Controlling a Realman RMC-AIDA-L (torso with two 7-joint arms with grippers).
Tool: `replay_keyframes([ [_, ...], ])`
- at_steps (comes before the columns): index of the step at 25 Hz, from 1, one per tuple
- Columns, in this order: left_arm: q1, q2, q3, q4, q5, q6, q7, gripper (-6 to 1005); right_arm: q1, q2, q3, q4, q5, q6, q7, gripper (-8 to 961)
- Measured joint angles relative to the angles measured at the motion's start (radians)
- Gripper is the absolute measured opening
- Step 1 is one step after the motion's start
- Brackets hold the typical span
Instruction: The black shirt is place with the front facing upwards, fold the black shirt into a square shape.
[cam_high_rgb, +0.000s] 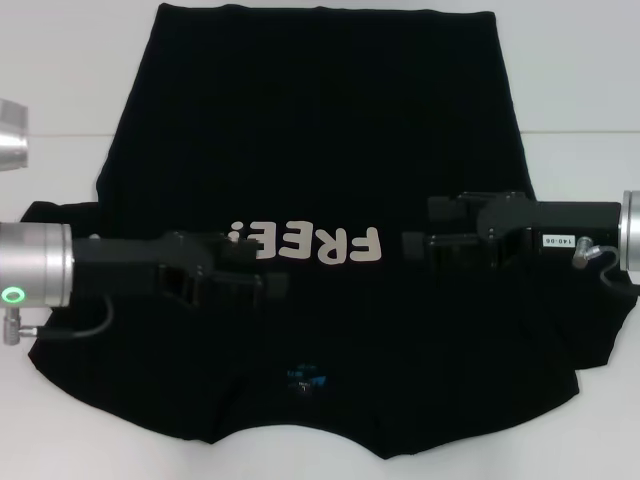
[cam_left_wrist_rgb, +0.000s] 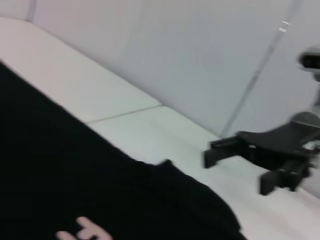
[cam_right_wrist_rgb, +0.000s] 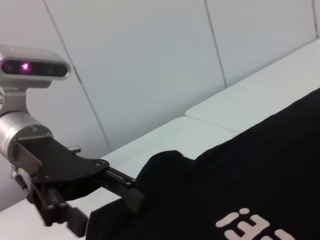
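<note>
One black shirt (cam_high_rgb: 320, 190) is spread across the white table (cam_high_rgb: 580, 90), front up, with its collar and small bluish neck label (cam_high_rgb: 305, 380) toward the near edge and its hem toward the far edge. The pale "FREE" lettering (cam_high_rgb: 310, 243) is seen upside down in the head view, roughly midway across the garment. Both short sleeves are spread outward, one toward the left edge of the table and one toward the right edge.

Over the left part of the chest the left end effector (cam_high_rgb: 255, 268) is held low, its tip just beside the end of the lettering. In the right wrist view it (cam_right_wrist_rgb: 131, 192) is seen with its fingers apart and nothing between them, both fingertips clear of the cloth.

Over the right part of the chest the right end effector (cam_high_rgb: 425, 235) is held at about the same depth, pointing inward toward the start of the lettering. In the left wrist view it (cam_left_wrist_rgb: 235, 167) is shown with its fingers apart above the table beyond the shirt's sleeve, gripping nothing.

Beyond the table's far edge a pale panelled wall (cam_left_wrist_rgb: 200, 50) is seen.
</note>
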Motion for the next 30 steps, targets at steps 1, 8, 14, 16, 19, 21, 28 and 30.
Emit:
replay_keyframes([
  [1,0.005,0.002,-0.011,0.0,0.0,-0.015,-0.004,863,0.0,0.0,0.002,0.001,0.005,0.001,0.0,900],
  [8,0.049,0.023,-0.114,0.0,0.007,-0.139,-0.073,852,-0.01,0.006,0.006,0.005,0.049,0.017,0.003,899],
  [14,0.091,0.048,-0.134,0.0,0.009,-0.29,-0.183,843,-0.009,0.02,0.007,0.006,0.057,0.035,0.004,899],
  [16,0.103,0.055,-0.147,0.0,0.012,-0.324,-0.21,840,-0.005,0.024,0.007,0.006,0.057,0.039,0.004,899],
  [19,0.119,0.065,-0.159,0.004,0.025,-0.372,-0.275,835,0.0,0.027,0.006,0.006,0.057,0.045,0.004,899],
  [21,0.124,0.072,-0.168,0.005,0.042,-0.406,-0.318,832,0.003,0.028,0.005,0.006,0.057,0.05,0.004,899],
  [28,0.127,0.073,-0.195,0.0,0.141,-0.536,-0.434,822,0.009,0.027,0.006,0.006,0.057,0.056,0.004,900],
  [30,0.127,0.07,-0.195,-0.006,0.148,-0.556,-0.44,818,0.009,0.026,0.006,0.005,0.057,0.056,0.004,900],
])
